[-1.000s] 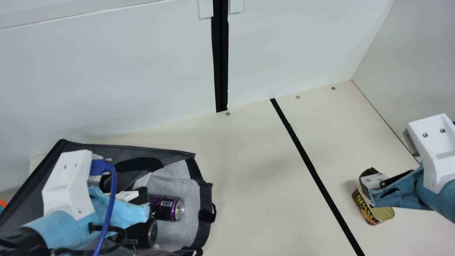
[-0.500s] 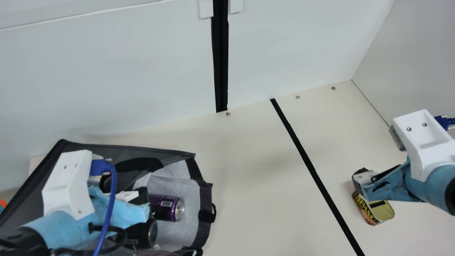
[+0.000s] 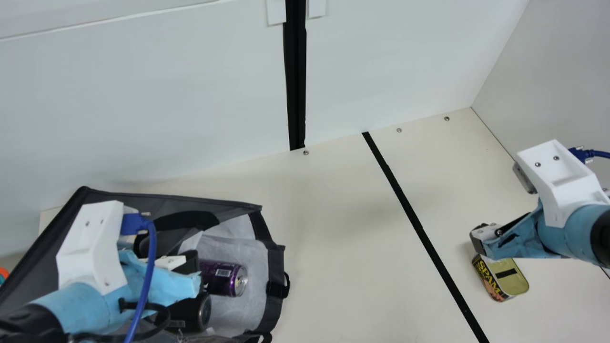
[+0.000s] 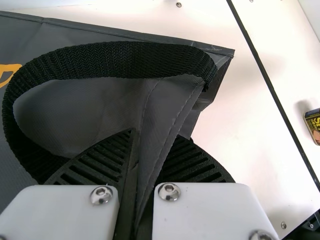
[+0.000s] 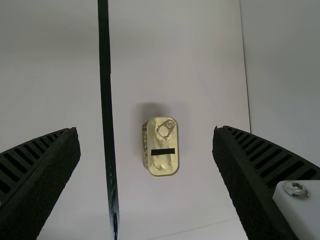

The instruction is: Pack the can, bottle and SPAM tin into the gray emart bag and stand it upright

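Watch your right pincer (image 5: 145, 131): it is spread wide, empty, above the SPAM tin (image 3: 510, 282), which sits on the counter (image 3: 343, 238) beyond the black strip from the bag. Come down off-centre and a finger could land on the lid or tip the tin. Your left pincer (image 4: 150, 155) is closed on a fold of the gray emart bag (image 3: 275, 267); let that slip and the mouth may sag, so the tin would snag on the rim. The bag lies on its side, holding a purple can (image 3: 223, 278) and a dark cylinder (image 3: 188, 313), probably the bottle. Both could roll out if you lift the wrong end.
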Action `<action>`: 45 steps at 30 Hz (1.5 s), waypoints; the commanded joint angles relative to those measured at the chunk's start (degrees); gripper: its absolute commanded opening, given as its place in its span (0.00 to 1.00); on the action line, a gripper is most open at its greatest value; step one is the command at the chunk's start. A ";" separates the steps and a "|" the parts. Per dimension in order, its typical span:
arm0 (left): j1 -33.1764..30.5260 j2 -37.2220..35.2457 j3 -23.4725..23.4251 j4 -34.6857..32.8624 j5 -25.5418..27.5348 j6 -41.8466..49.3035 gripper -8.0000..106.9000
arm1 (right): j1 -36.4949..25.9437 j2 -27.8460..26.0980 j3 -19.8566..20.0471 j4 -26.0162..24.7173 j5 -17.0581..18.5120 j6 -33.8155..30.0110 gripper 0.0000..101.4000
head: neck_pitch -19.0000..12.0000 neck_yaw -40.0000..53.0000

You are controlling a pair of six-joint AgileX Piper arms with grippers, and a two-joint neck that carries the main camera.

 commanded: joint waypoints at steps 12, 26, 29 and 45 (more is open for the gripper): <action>0.00 0.00 0.00 0.00 0.00 0.00 0.00 | -5.66 4.37 0.34 4.07 -0.43 -8.41 0.94 | -1.30 -0.14; 0.00 0.00 0.00 0.00 0.00 0.00 0.00 | -10.56 7.94 5.32 6.91 -5.10 -14.78 0.94 | -1.30 -0.14; 0.00 0.00 0.00 0.00 0.00 0.00 0.00 | -11.63 8.63 6.46 7.47 -6.09 -15.93 0.94 | -1.30 -0.14; 0.00 0.00 0.00 0.00 0.00 0.00 0.00 | -16.30 12.37 10.64 10.13 -9.82 -20.61 0.94 | -1.30 -0.14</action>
